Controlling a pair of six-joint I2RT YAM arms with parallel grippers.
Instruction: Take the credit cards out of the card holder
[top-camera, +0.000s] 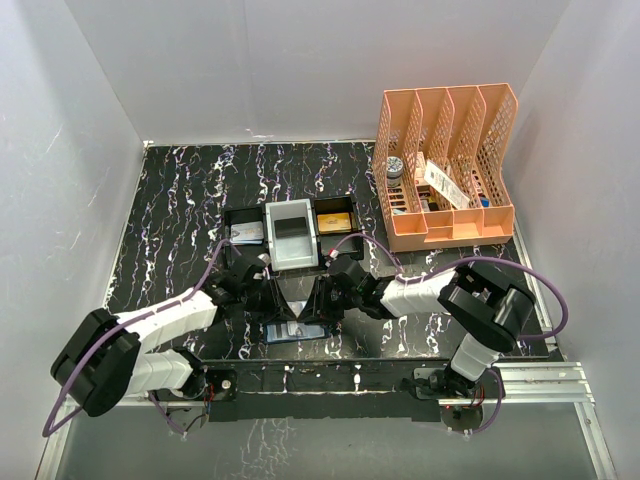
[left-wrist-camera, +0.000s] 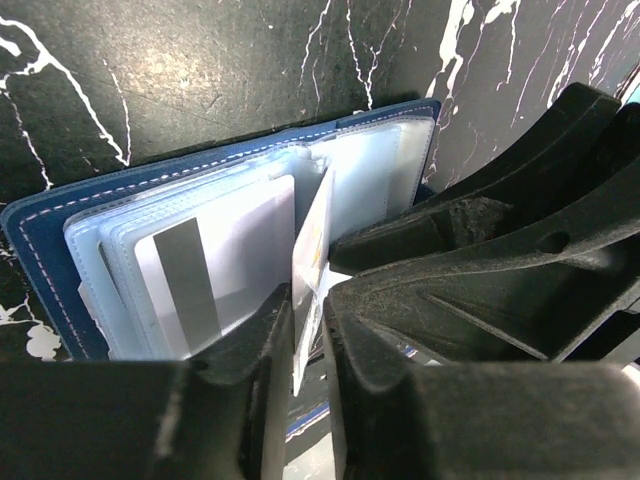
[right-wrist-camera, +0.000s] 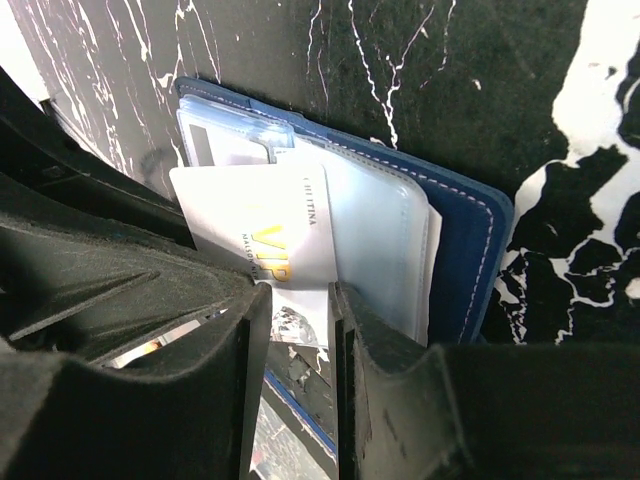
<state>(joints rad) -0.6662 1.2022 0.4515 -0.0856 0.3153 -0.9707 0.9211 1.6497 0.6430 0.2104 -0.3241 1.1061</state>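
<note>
- Count first: two arms, one card holder (top-camera: 297, 331), one black-and-white compartment tray (top-camera: 296, 260) and one orange file rack (top-camera: 447, 228), all on the black marble table (top-camera: 180, 200).
- The card holder lies open on the table near the front edge, right between the two grippers. The tray is just behind it and the rack is off at the back right.
- Credit cards I can actually make out: two. There's a striped card (left-wrist-camera: 186, 282) tucked in a clear sleeve, plus a white VIP card (right-wrist-camera: 268, 225) sticking partway out.
- The left gripper (left-wrist-camera: 308, 372) has its fingers slightly apart around a card seen edge-on, standing up out of the sleeves.
- The right gripper (right-wrist-camera: 297, 335) has its fingers slightly apart with the VIP card's lower edge in the gap. Can't tell if it's really clamped.
- The top view gives the layout but hides the cards under the fingers. Only the right wrist shows the gold VIP print, and only the left wrist shows the stack of sleeves and the grey stripe clearly.
</note>
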